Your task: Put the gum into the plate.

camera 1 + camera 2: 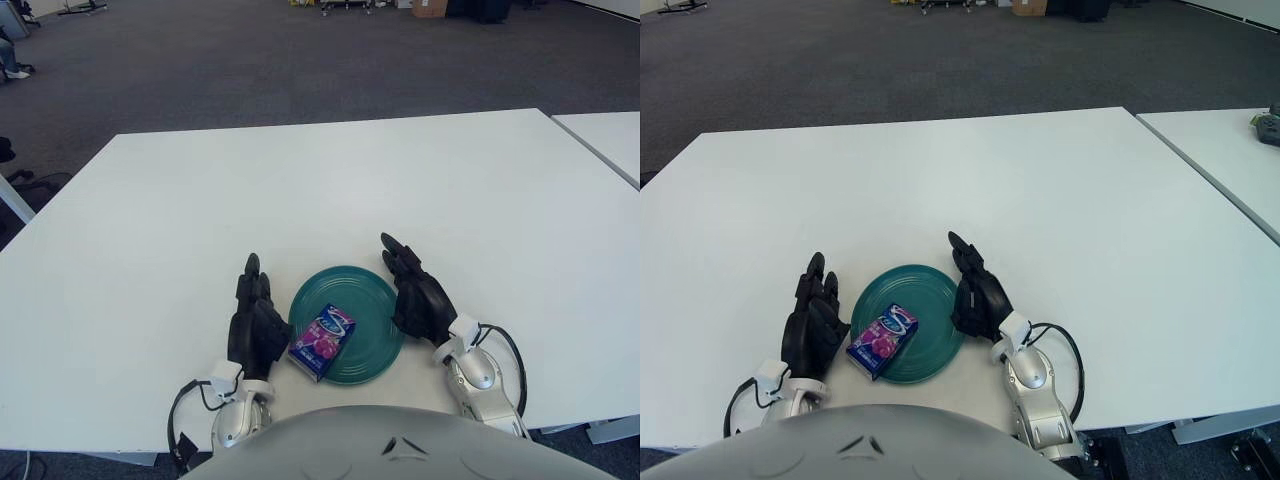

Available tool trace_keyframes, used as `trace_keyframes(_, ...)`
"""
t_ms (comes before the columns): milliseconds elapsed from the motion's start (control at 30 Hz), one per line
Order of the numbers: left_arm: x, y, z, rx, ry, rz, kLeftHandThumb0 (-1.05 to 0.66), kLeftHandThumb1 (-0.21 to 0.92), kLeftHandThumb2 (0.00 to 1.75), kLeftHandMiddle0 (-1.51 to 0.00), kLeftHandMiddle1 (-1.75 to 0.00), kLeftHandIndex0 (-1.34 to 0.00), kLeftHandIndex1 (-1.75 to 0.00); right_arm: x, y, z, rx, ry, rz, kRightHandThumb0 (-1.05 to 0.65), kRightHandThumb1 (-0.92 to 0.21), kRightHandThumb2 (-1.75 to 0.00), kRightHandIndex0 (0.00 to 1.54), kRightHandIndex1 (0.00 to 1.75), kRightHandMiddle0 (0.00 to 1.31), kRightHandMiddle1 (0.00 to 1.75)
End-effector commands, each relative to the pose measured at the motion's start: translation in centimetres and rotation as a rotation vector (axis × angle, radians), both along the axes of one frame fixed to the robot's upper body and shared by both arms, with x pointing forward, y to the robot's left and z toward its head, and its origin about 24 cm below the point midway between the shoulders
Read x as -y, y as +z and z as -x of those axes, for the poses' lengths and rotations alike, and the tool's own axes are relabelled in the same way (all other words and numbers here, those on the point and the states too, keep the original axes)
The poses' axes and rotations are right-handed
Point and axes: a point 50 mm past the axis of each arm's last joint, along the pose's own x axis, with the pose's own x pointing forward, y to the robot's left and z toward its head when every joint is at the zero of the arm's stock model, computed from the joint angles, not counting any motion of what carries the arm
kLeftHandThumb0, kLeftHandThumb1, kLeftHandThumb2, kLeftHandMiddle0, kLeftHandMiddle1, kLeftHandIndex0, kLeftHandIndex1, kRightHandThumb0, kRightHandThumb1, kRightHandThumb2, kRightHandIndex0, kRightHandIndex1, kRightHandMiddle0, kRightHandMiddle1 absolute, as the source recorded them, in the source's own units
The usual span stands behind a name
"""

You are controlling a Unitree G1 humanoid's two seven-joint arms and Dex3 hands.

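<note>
A purple and blue gum pack [323, 342] lies on the near left part of the teal plate [362, 297], its near end reaching the plate's rim. My left hand [254, 320] shows just left of the plate, fingers stretched forward and holding nothing. At the plate's right edge is my right hand [415, 290], fingers also extended and empty. Both hands flank the plate near the table's front edge.
The white table [330, 190] stretches far ahead and to both sides. A second white table [610, 135] stands at the right, separated by a narrow gap. Dark carpet lies beyond.
</note>
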Motion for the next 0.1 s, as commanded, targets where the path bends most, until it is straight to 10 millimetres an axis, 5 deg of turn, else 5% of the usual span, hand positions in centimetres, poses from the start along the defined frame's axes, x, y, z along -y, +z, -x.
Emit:
trace_keyframes(0,0.11,-0.15,0.04,-0.019,0.013,0.009,-1.05,0.92,1.08,0.00,0.00,0.00,-0.06,0.96,-0.86,0.16,-0.060,-0.020,0.028,-0.77,-0.92,-1.16,0.02,0.00,0.00,0.17)
trace_keyframes(67,0.10,-0.17,0.02,-0.017,0.012,0.001,-1.05,0.92,1.09,0.00,0.00,-0.01,-0.07,1.09,-1.01,0.09,-0.069,-0.022,0.035,-0.78,-0.92,-1.15,0.02,0.00,0.00,0.17)
